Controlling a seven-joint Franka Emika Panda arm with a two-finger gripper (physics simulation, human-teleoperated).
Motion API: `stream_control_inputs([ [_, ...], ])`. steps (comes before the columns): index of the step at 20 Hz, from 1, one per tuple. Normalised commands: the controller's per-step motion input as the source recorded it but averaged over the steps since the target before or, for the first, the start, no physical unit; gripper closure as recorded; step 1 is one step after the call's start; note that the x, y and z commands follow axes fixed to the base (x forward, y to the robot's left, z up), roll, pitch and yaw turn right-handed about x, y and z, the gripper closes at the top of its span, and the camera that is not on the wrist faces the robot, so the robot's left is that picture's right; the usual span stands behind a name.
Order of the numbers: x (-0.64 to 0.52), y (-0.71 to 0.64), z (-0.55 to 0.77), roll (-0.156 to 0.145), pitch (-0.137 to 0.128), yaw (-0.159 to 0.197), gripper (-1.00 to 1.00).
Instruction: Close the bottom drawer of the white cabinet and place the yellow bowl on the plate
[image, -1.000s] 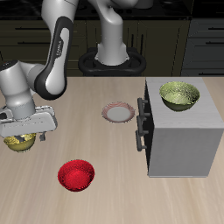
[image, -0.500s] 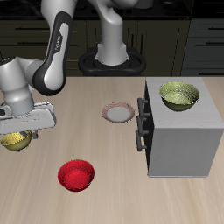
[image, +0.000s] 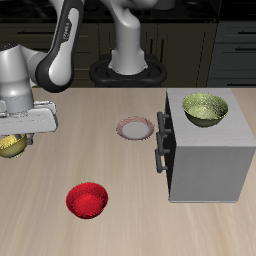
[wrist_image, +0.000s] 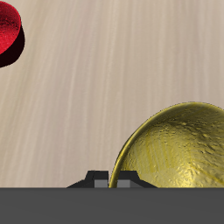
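Note:
My gripper (image: 17, 141) is at the table's side edge, far from the cabinet, shut on the rim of the golden-yellow bowl (image: 9, 148) and holding it above the table. In the wrist view the yellow bowl (wrist_image: 177, 150) hangs right at my fingertips (wrist_image: 98, 179). The plate (image: 133, 128), pinkish-brown rimmed, lies bare in the middle of the table beside the white cabinet (image: 212, 155). The cabinet's three dark bar handles (image: 160, 150) sit close to its front, and all three drawer fronts look flush.
A paler greenish-yellow bowl (image: 205, 109) stands on the cabinet's top. A red bowl (image: 87, 200) sits near the table's front edge, and it also shows in the wrist view (wrist_image: 9, 35). The robot's base (image: 128, 70) is at the back.
My gripper has risen and moved toward the table's side edge, carrying the yellow bowl up off the table. Nothing else has moved.

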Motion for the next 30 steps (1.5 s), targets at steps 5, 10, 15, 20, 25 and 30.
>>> stream_control_inputs([
  [5,-0.17,0.08,0.38,0.003,-0.051,0.009,1.0],
  [10,-0.17,0.02,0.25,-0.005,-0.026,-0.024,1.0],
  [15,-0.27,0.13,0.46,0.041,-0.05,-0.061,1.0],
  [20,-0.11,-0.03,0.32,-0.073,-0.032,0.015,1.0],
  [25,-0.13,-0.13,0.15,-0.081,-0.008,-0.011,1.0],
  [30,-0.23,0.16,0.06,-0.007,0.003,-0.051,1.0],
])
